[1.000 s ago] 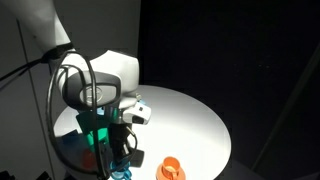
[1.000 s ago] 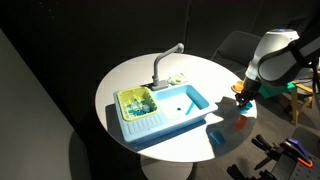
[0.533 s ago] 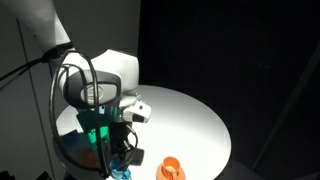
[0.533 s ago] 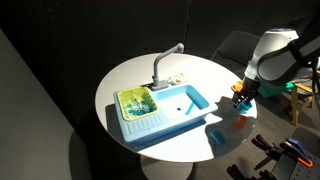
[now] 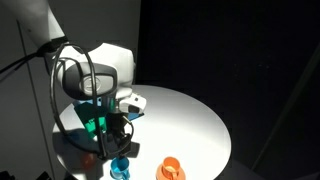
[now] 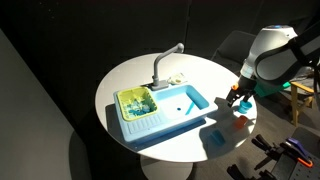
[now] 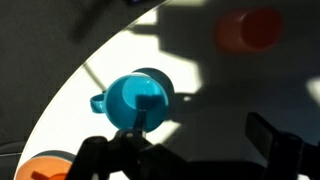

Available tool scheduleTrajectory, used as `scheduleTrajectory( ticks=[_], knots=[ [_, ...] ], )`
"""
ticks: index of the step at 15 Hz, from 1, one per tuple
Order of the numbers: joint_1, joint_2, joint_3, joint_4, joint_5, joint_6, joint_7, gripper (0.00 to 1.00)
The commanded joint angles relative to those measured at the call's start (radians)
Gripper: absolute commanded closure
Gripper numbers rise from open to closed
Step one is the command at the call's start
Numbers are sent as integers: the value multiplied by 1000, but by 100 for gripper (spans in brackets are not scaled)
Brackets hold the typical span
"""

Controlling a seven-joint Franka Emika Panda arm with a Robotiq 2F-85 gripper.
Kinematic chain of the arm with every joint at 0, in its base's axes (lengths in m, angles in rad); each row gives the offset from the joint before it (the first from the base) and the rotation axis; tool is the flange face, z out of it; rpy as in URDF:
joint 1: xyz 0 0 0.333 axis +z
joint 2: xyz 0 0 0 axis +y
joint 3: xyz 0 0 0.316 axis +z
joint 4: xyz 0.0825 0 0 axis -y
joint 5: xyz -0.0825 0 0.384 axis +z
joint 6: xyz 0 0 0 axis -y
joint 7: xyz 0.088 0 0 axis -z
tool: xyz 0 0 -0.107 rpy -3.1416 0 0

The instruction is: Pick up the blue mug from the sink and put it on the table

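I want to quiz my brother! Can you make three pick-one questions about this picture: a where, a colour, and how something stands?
1. Where is the blue mug? A) on the floor B) on the table C) on a chair
2. What colour is the small cup near it? A) green B) orange C) purple
3. How does the blue mug stand? A) upright B) on its side C) upside down
Answers: 1 B, white tabletop lies all around it; 2 B, it shows orange in an exterior view; 3 A, the wrist view looks down into its open top.
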Motion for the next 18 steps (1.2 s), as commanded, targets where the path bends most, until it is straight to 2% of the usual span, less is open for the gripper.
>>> scheduleTrajectory(
  ticks=[1,4,7,10,18],
  knots=[
    [11,-89,26,-18,43,-89,40,0],
    [26,-161,46,-26,71,-207,107,0],
    [40,-231,69,-27,57,-356,242,0],
    [54,-295,108,-32,39,-445,320,0],
    [130,-359,218,-1,51,-585,269,0]
  ],
)
